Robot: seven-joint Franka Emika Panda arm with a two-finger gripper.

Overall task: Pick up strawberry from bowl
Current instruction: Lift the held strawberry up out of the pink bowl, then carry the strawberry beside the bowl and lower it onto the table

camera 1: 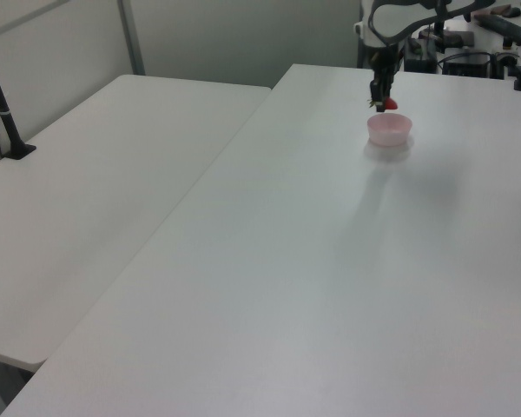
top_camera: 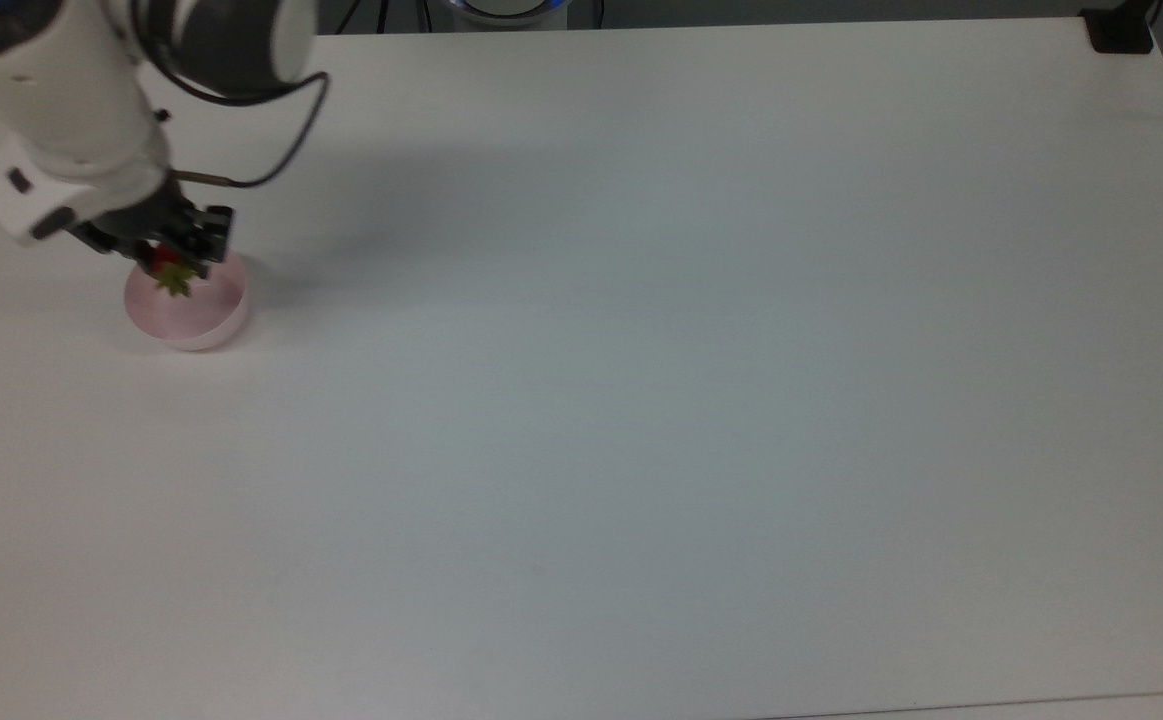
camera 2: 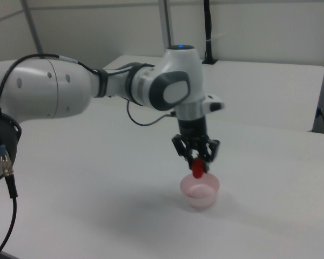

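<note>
The pale pink bowl stands on the white table near the top view's left edge. Just above its rim hangs the red strawberry, its green cap showing in the top view. My gripper points straight down and is shut on the strawberry, which hangs clear of the bowl.
The white table stretches wide to the top view's right. A second white table adjoins it on the left view's left, with a black pole clamp. A black clamp sits at the top view's far right corner.
</note>
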